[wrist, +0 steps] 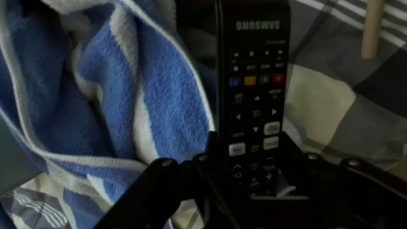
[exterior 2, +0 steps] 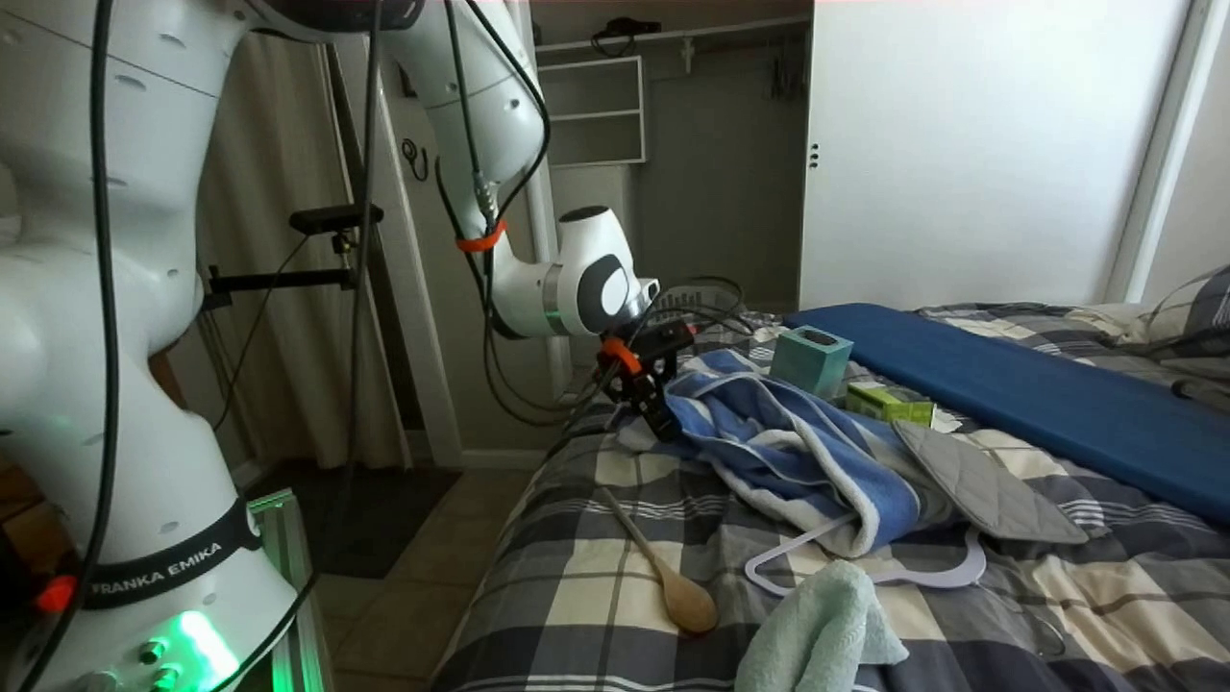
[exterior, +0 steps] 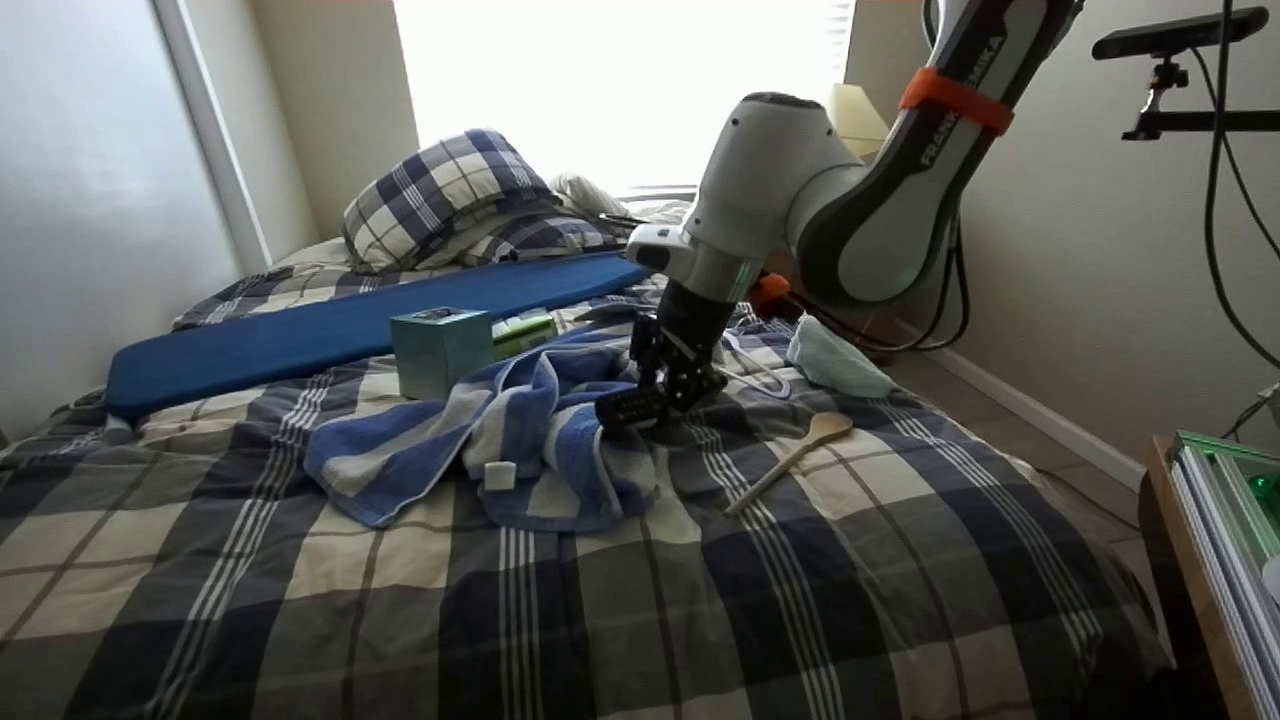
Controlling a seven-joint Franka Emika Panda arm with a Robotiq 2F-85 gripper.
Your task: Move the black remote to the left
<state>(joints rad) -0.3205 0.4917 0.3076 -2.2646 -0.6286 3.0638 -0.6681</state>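
The pincer clamps one black remote near one striped towel's edge; open room parts it from one spoon.

The black Samsung remote tilts between 2 fingers, gripped, button side facing the wrist camera.

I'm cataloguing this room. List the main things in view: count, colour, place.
Remote: one, black, in the gripper
Towel: one, blue striped, beside remote
Bedspread: one, grey and cream plaid, under towel
Spoon: one, brown, on bedspread
Hanger: one, white, by towel
Cloth: one, pale green, near hanger
Tall box: one, teal, beside towel
Low box: one, green, beside tall box
Pad: one, grey, beside towel
Board: one, blue, across bedspread
Pillows: at least two, blue plaid, beyond board
Window: one, bright white, behind pillows
Lampshade: one, cream, near window
Gripper: one, black, closed on remote
Arm: one, mostly white, over bedspread
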